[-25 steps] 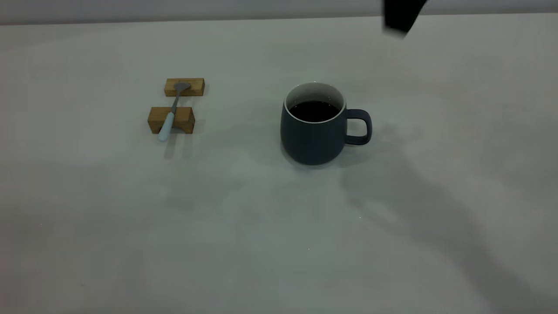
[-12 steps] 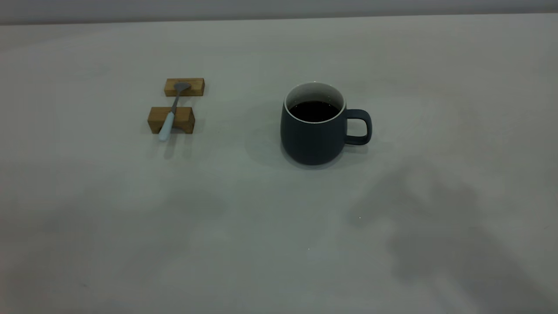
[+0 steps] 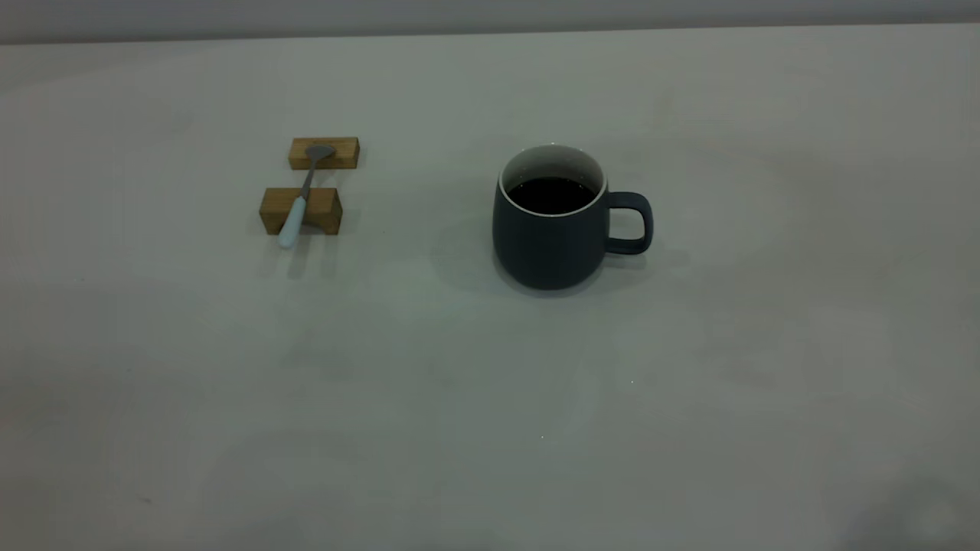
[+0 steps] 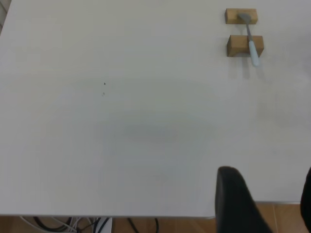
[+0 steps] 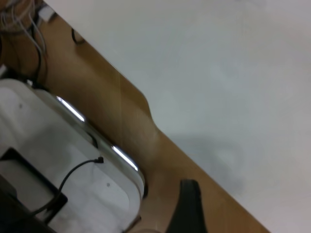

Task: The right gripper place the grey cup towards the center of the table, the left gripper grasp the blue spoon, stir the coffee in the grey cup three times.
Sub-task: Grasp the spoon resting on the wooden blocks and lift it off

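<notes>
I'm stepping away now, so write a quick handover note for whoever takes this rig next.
Left hand: empty, at the table edge, far from the work.
Right hand: also off at the table edge, holding nothing; open.
Grey cup: upright near table centre, handle toward the right arm, coffee inside.
Blue spoon: lying across two wooden blocks.
Done: cup looks placed.
Left: grasp spoon, stir three times.

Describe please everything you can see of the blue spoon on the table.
The blue spoon is a small teaspoon with a pale light-blue handle, a thin grey neck and a grey bowl, metal by its look. It lies bridged across two tan wooden blocks: the bowl rests on the farther block, the handle crosses the nearer one and juts past its front edge. No pincer touches it. It lies left of the grey cup.
</notes>
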